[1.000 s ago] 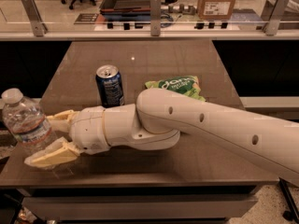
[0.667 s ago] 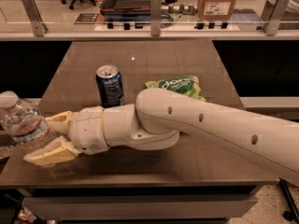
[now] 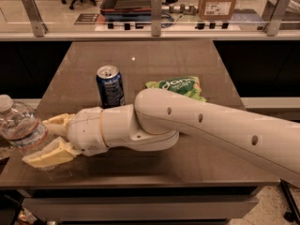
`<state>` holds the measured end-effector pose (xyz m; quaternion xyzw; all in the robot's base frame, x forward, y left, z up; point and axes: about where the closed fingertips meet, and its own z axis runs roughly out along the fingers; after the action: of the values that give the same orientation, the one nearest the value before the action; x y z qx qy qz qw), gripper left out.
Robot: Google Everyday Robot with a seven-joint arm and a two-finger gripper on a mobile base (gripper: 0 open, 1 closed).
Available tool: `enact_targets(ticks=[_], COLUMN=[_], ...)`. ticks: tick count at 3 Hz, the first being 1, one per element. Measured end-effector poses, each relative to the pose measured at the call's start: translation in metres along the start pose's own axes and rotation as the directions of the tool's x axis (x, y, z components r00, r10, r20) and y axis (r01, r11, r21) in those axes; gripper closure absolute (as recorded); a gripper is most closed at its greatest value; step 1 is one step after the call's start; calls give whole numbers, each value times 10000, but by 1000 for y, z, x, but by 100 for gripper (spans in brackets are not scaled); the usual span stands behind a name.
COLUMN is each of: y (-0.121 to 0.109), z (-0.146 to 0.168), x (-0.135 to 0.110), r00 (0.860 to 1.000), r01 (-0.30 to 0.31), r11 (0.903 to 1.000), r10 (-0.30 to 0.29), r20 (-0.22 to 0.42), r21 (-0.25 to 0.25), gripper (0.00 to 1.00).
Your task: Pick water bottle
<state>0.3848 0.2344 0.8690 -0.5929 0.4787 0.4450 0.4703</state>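
Camera view, one moment at the table's front left corner. The two pale yellow fingers [image 3: 44, 156] of the gripper [image 3: 37, 142] stand apart, one above and one below, both pointing left past the table edge. The lower end of the water bottle [image 3: 18, 125] sits in the gap between them. Whether either finger presses on the plastic cannot be told.

The water bottle is clear and ribbed, and it leans with its white cap [image 3: 4, 102] up and to the left, at the picture's left border. Only its upper part hangs beyond the table [image 3: 154, 60]. How much it holds cannot be told.

Behind the fingers comes the white rounded wrist [image 3: 108, 130]. From it the thick white arm [image 3: 211, 125] runs across the front of the table and leaves the picture at lower right.

A blue soda can [image 3: 110, 87] stands upright just behind the wrist, apart from the bottle, its silver top toward the camera. Whether it is opened cannot be told. A green snack bag [image 3: 180, 84] lies to the can's right, and the arm covers its near edge.

Beyond the far side of the table a glass barrier with metal posts [image 3: 156, 8] crosses the picture. A cardboard box [image 3: 217, 1] stands behind the glass.
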Motion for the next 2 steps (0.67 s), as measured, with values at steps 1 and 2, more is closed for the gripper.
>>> enact_targets(ticks=[1, 2], y=[0, -5], z=[0, -9], x=[0, -7], r00=[10000, 9995], r01=[1, 253], r11=[10000, 9996], r10=[-1, -254], r20=[0, 164], r21=[-1, 85], gripper=[100, 100])
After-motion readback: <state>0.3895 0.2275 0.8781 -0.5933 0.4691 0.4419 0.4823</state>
